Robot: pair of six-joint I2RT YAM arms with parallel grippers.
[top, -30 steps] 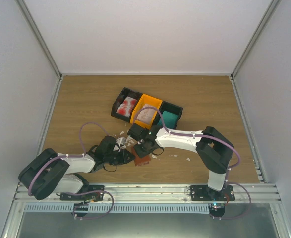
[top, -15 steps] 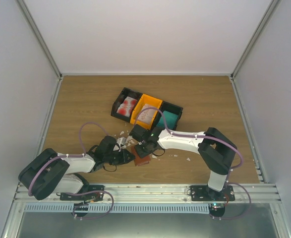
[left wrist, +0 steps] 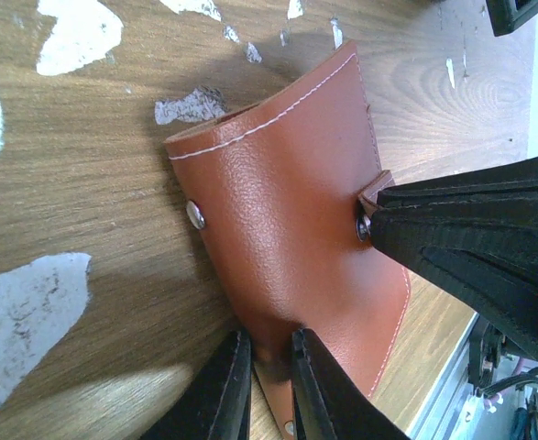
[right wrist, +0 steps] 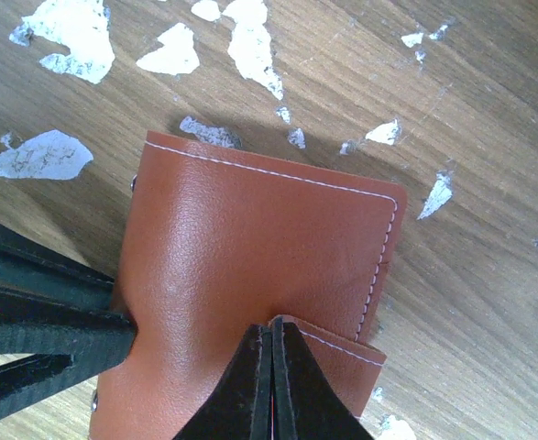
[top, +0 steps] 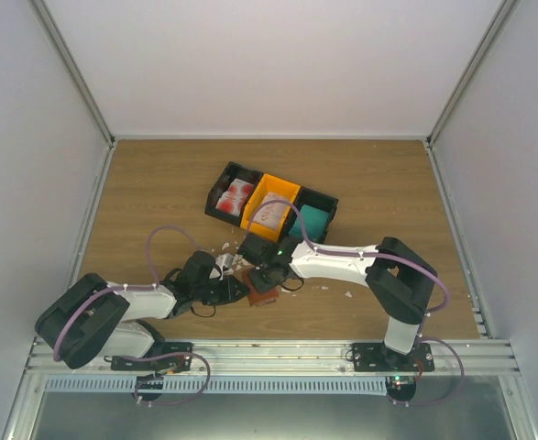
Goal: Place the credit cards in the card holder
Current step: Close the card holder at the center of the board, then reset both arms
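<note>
Leather card holder [left wrist: 287,247] between left fingers [left wrist: 225,394]

Arms reach inward; left end effector [left wrist: 269,341] grips, slightly apart; right end effector [right wrist: 273,335] closed.

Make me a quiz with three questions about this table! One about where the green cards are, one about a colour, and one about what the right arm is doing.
1. Where do the teal cards lie?
A. In the orange tray
B. Loose on the table
C. In the black tray at the right end of the row

2. What colour is the card holder on the outside?
A. Brown
B. Blue
C. Green

3. How is the right end effector?
A. Wide open
B. Shut on the card holder
C. Holding a teal card

Answers:
1 C: the top view shows teal in that end tray.
2 A: both wrist views show brown leather.
3 B: its closed fingers pinch the holder's flap.
</note>
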